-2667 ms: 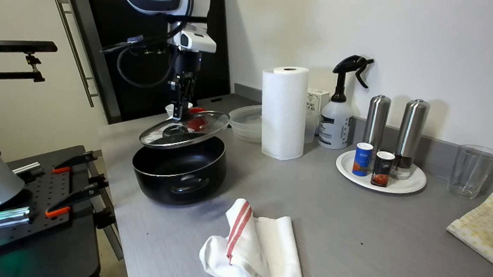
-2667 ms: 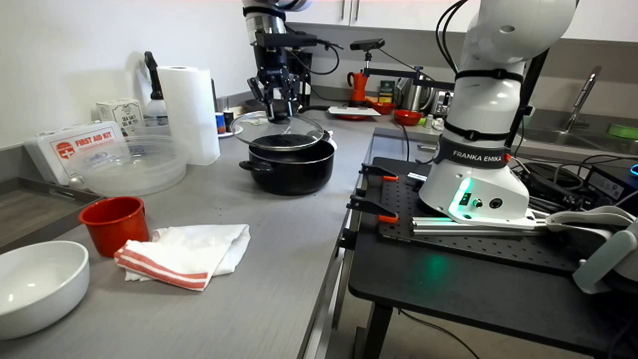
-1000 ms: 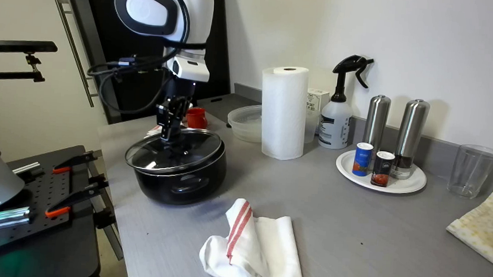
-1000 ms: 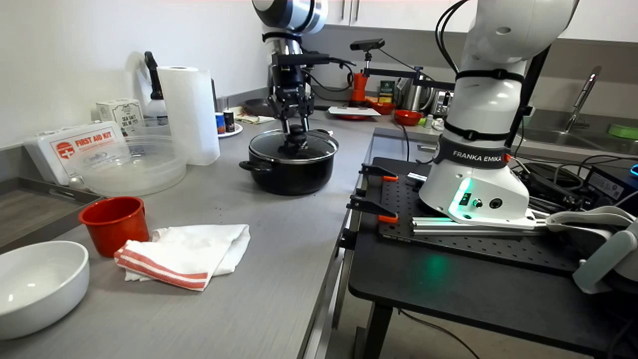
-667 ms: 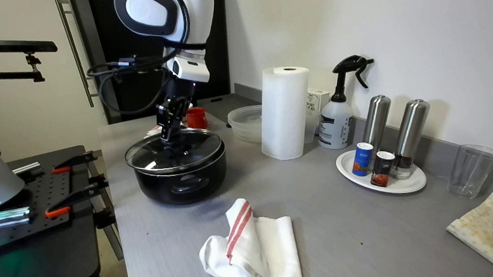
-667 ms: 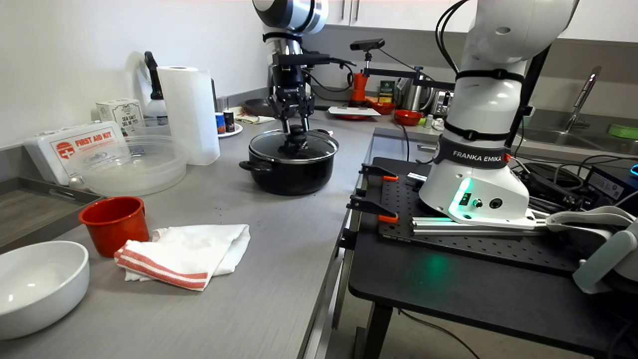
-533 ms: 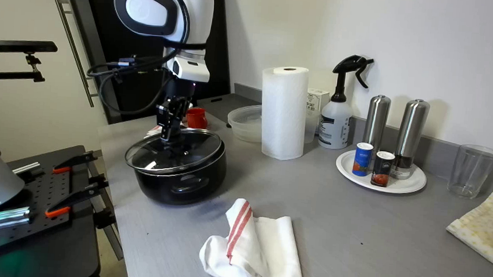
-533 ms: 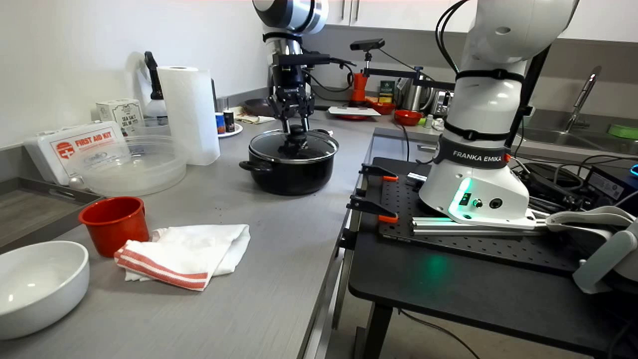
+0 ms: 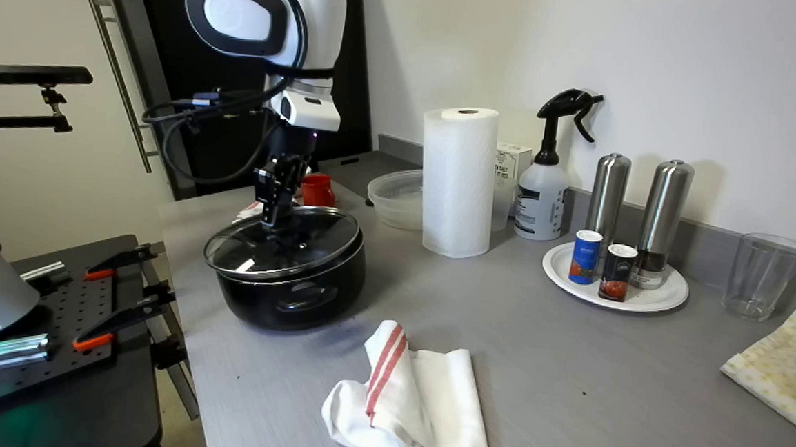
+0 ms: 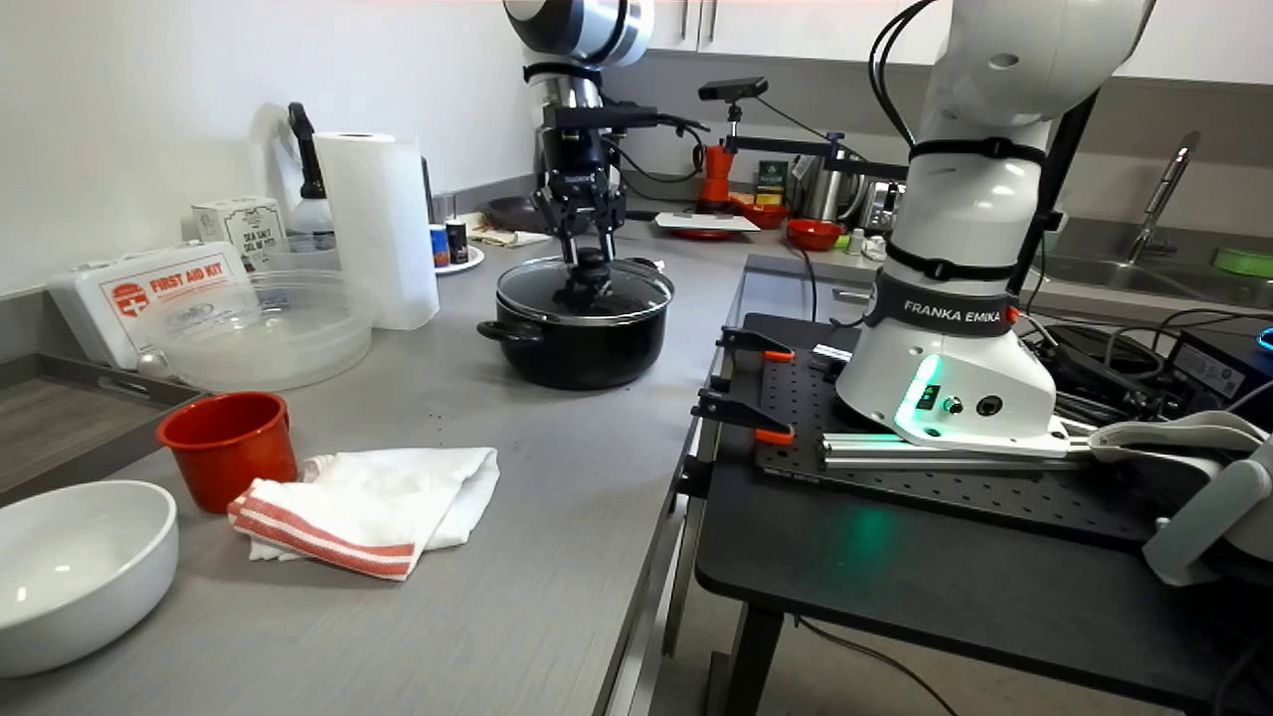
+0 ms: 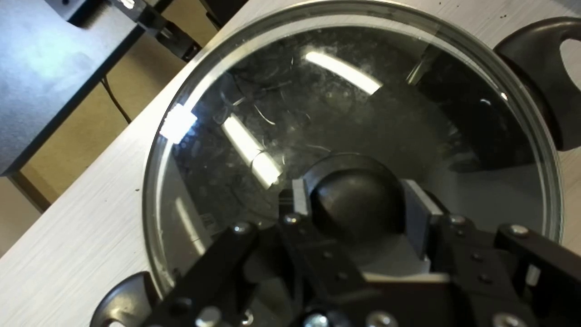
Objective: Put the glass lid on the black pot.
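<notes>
The glass lid (image 9: 300,246), clear with a metal rim, lies across the top of the black pot (image 9: 289,307). Its rim overhangs the pot slightly on one side in both exterior views, so it looks a little off centre. Whether it is seated all round cannot be made out. My gripper (image 11: 356,204) points down at the lid's middle, its two pads (image 11: 415,218) pressed against either side of the dark round knob (image 11: 358,200). Both pot handles (image 11: 544,68) stick out past the lid in the wrist view.
Near the pot stand a paper towel roll (image 9: 457,186) and a clear plastic container (image 9: 399,203). A striped towel (image 9: 415,397) lies on the counter. In an exterior view a red mug (image 10: 229,447) and white bowl (image 10: 80,577) stand by another towel (image 10: 378,502).
Over the last few seconds the lid came down from a tilted position above the pot onto its top, with the gripper on the knob. Within the last half second it shifted very slightly.
</notes>
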